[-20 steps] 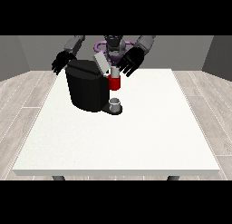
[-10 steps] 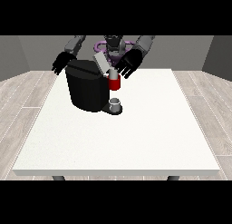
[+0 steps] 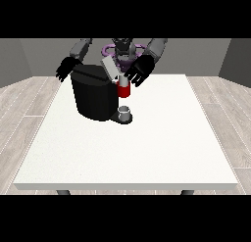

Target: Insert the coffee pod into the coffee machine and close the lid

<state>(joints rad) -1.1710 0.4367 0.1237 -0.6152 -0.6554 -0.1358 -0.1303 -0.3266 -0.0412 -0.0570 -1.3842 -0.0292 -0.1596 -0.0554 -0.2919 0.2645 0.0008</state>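
- Standing at the far left of the table (image 3: 147, 153): black machine (image 3: 95, 96), its grey lid (image 3: 110, 68) tilting up, open
- Showing a red part (image 3: 124, 90) at the machine's right front, over a small cup (image 3: 125, 112); possibly the pod, hard telling
- Hovering just right of the lid: hand at the view's right (image 3: 138, 72), fingers spreading, gripping nothing
- Hanging behind the machine's far left: hand at the view's left (image 3: 65, 69), fingers relaxing, empty
- Judging lid closing as not yet done; pod insertion unclear

No legible text, seemingly.

The white table (image 3: 147, 153) carries 1 black coffee machine (image 3: 94, 96).
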